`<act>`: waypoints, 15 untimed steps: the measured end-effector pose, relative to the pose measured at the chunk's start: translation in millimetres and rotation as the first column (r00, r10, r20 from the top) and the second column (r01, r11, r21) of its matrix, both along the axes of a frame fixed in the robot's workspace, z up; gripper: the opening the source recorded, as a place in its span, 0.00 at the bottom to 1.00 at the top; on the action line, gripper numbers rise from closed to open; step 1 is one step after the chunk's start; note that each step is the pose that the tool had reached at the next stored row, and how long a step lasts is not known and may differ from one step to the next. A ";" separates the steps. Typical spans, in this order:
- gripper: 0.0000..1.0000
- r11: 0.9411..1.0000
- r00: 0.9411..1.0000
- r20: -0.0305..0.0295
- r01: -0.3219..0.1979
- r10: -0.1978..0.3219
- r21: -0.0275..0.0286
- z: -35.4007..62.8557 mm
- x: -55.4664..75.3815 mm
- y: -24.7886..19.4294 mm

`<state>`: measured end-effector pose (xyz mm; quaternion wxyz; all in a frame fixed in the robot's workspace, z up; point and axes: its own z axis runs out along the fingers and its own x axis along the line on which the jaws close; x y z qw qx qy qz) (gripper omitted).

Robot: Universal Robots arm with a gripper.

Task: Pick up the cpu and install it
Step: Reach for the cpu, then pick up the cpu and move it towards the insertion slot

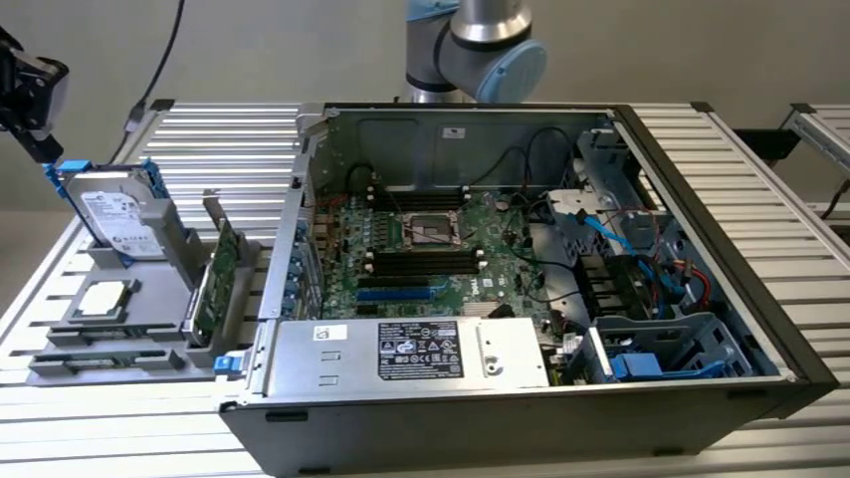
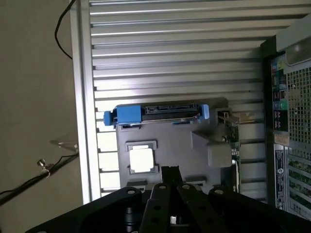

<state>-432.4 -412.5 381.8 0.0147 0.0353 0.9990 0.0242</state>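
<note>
Hovering gripper (image 2: 170, 171): its black fingers are pressed together with nothing between them, poised over the grey holder (image 2: 184, 145) at the table's edge.
Cpu (image 2: 141, 159): a small silver square lying flat in its own shallow recess of the holder. It sits just to one side of the closed fingertips, below them and untouched.
Cpu from across the room (image 1: 104, 298): it lies far toward the exterior view's left, on the holder's front part, well apart from the open computer case (image 1: 691, 199).
Hard drive (image 1: 117, 214): it stands on edge in a slot of the holder behind the cpu, with a blue bracket along its sides.
Expansion card (image 1: 219, 269): a green board standing upright on the side of the holder nearest the case.
Inside the case: the side panel is off and the motherboard (image 1: 425, 264) faces up, with a square socket (image 1: 429, 230) near its middle. A silver power supply (image 1: 412, 351) with a black sticker runs along the near side.
Arm (image 1: 472, 45): a grey and blue joint rises behind the case.
Table (image 1: 757, 169): ribbed aluminium slats carry both the holder and the case.
Room: a plain beige floor (image 2: 34, 97) lies past the table's edge, with a black cable (image 2: 57, 31) trailing over it.
</note>
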 end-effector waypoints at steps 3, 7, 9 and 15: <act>0.11 1.000 1.000 0.000 0.000 0.000 0.000 -3.5 -13.8 -1.2; 0.11 1.000 1.000 0.000 0.000 0.000 0.000 -5.6 -26.0 -6.2; 0.11 1.000 1.000 0.000 0.000 0.000 0.000 -5.9 -26.9 -7.5; 0.11 1.000 1.000 0.000 0.000 0.000 0.002 -6.0 -26.9 -7.6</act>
